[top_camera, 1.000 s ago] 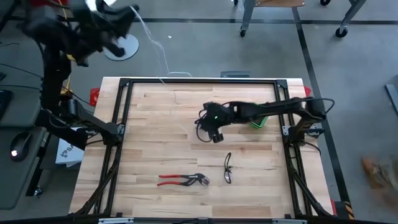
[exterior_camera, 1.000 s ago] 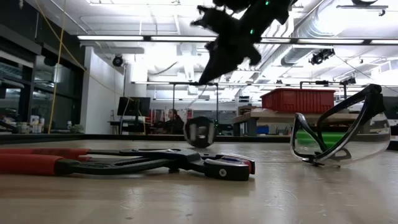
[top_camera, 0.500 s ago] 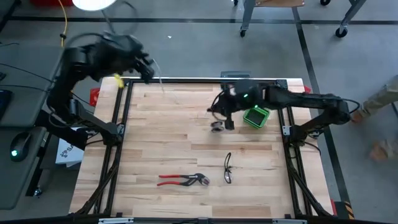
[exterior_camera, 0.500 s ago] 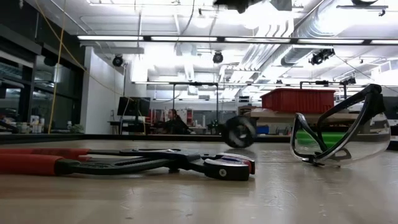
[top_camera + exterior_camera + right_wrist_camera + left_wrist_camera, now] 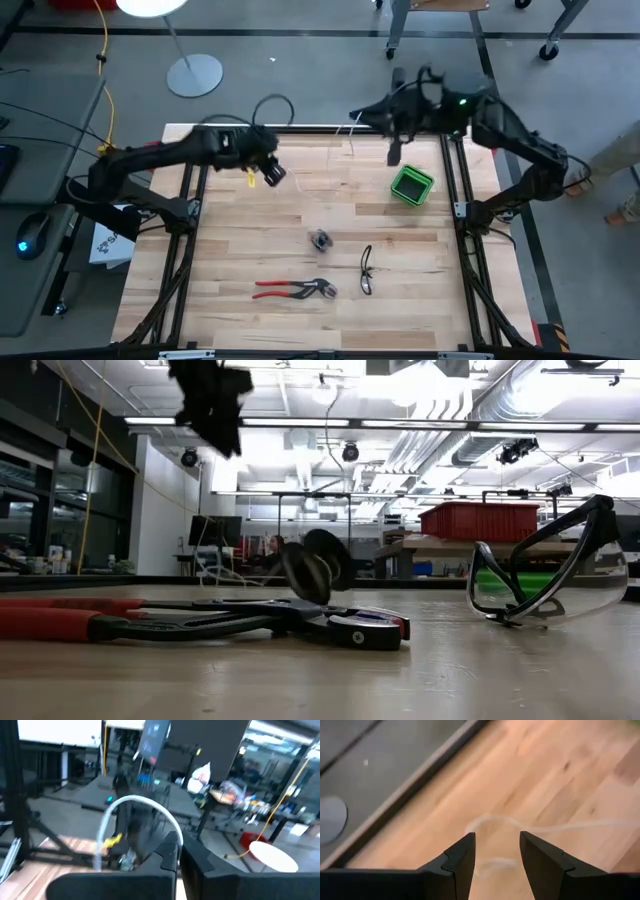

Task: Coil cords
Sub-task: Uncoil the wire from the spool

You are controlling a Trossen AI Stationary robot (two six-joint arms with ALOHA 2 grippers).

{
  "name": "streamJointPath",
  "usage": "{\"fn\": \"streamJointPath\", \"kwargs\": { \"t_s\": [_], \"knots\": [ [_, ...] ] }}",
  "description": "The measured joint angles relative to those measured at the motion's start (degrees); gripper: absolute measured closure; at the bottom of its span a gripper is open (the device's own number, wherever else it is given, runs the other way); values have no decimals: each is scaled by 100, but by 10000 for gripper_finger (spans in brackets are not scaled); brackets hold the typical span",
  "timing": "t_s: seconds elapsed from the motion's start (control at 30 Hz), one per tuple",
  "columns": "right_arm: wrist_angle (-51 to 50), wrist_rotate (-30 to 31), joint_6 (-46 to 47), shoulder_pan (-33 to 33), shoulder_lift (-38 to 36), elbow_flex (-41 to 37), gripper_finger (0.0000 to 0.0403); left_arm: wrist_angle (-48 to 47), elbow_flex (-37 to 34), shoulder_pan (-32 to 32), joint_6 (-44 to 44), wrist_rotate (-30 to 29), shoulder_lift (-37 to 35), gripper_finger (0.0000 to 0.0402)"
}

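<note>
Seen from above, a wooden table [image 5: 250,250] with two dark robot arms reaching over its far half. The left gripper [image 5: 268,172] hovers over the boards, its two fingers [image 5: 462,857] spread apart and holding nothing. Just beyond those fingertips, a loop of thin white cord [image 5: 492,827] lies slack on the wood, one strand trailing off sideways; the open fingers have just let go of the cord, well above that loop.

The right gripper [image 5: 393,148] hangs above the table's far edge, fingers [image 5: 172,852] pressed together. A faint white line runs beside it in the overhead view, and the cord is pinched there.

The black spool [image 5: 320,239] sits well apart from both grippers, near the table's middle, tilted on edge in the low view [image 5: 315,568]. It is not being held, so the cord is likely uncoiled yet.

Nearer the front lie red-handled pliers [image 5: 293,289] and safety glasses [image 5: 367,270]. A green box [image 5: 411,186] rests below the right gripper.
</note>
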Motion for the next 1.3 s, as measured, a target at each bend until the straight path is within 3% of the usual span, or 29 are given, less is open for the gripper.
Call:
{"fn": "streamJointPath", "kwargs": {
  "t_s": [0.2, 0.43, 0.7, 1.07, 1.2, 1.3],
  "knots": [
    [12, 26, -130, -256, 0, 627, 403, 50, -985, -293, -563, 14, -196, 252],
    [575, -7, -99, -507, 2, 1174, 403, 348, -1540, -592, -913, 5, -494, 252],
    [1901, -421, 357, -521, 61, 1613, 403, 625, -1690, -631, -1102, -188, -646, 252],
    [2388, -1063, 1238, -499, 815, 2769, 403, 1187, -1690, -629, -867, -207, -646, 252],
    [3259, -1135, 1782, -516, 937, 2641, 403, 1423, -1684, -629, -625, -197, -660, 252],
    [3275, -1192, 2050, -554, 1026, 2652, 403, 1515, -1684, -624, -599, -197, -727, 252]
  ]
}}
